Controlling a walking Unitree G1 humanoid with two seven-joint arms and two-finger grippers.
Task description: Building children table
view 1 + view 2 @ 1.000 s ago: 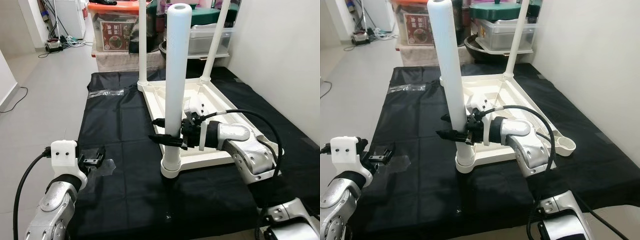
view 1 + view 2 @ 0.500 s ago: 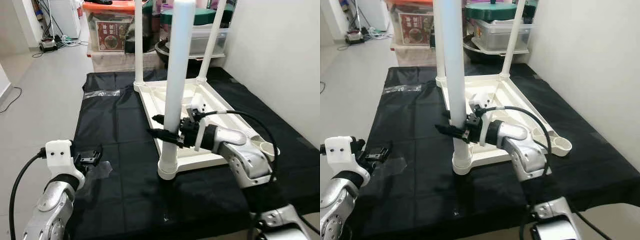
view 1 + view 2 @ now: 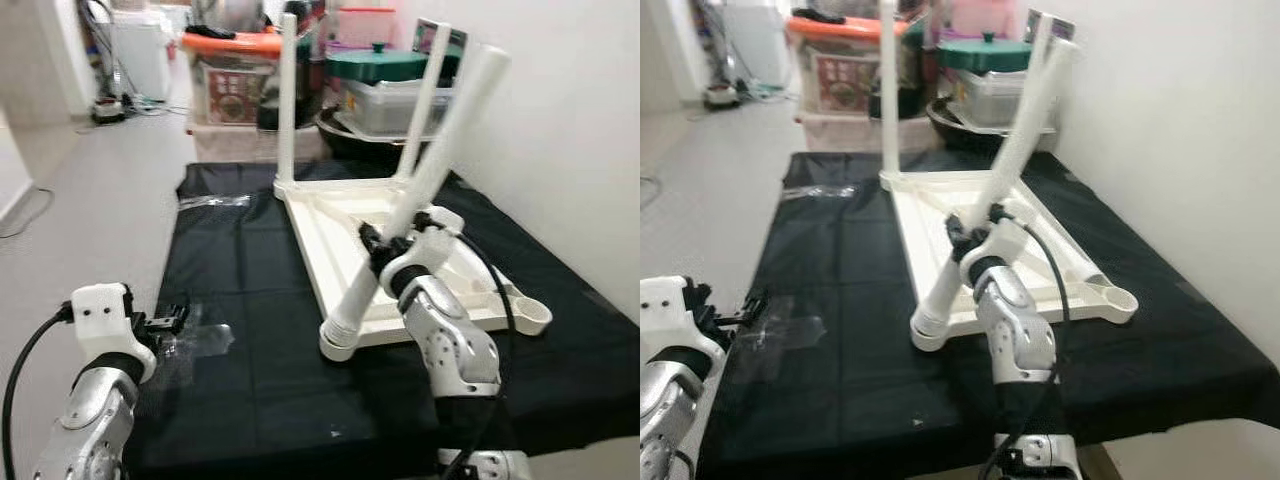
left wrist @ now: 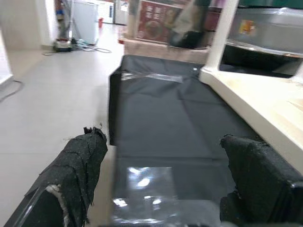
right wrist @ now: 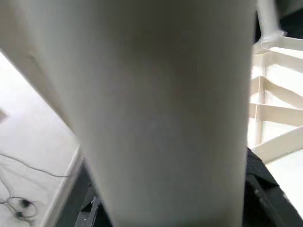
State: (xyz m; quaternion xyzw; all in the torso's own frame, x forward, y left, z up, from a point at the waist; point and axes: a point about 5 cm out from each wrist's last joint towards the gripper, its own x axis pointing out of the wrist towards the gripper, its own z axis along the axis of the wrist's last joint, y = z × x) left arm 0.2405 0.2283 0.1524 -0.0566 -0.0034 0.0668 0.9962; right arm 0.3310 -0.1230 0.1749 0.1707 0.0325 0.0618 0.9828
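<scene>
While the left arm rests low at the near left, its left pincer (image 3: 168, 320) hangs with both black fingers (image 4: 80, 165) spread wide, holding nothing, above the near left part of a black sheet (image 3: 250, 350) spread over a raised surface (image 3: 90, 190). Just under that pincer a patch of clear plastic film (image 3: 205, 340) lies flat and shiny on the sheet.

Further in, the white children's table (image 3: 340, 215) lies upside down on the sheet, its ribbed underside facing up. At its near left corner a thick white table leg (image 3: 420, 190) sits with its foot end in the corner socket (image 3: 338, 343) and leans steeply away to the right, its open top end high near the pale wall (image 3: 560, 130). The right pincer (image 3: 375, 240) is clamped around this leaning leg partway up, one finger on each side, and in the right wrist view the leg's white tube is pressed close between the dark fingers (image 5: 258, 189). A black cable (image 3: 495, 290) loops from the wrist along the silver right arm. At the table's near right corner an open round socket (image 3: 530, 320) shows.

Two thinner white legs (image 3: 287, 100) stand in the table's far corners. Beyond the sheet's far edge storage boxes (image 3: 235, 85) are stacked, and cables (image 3: 110, 105) lie on the floor at the far left.
</scene>
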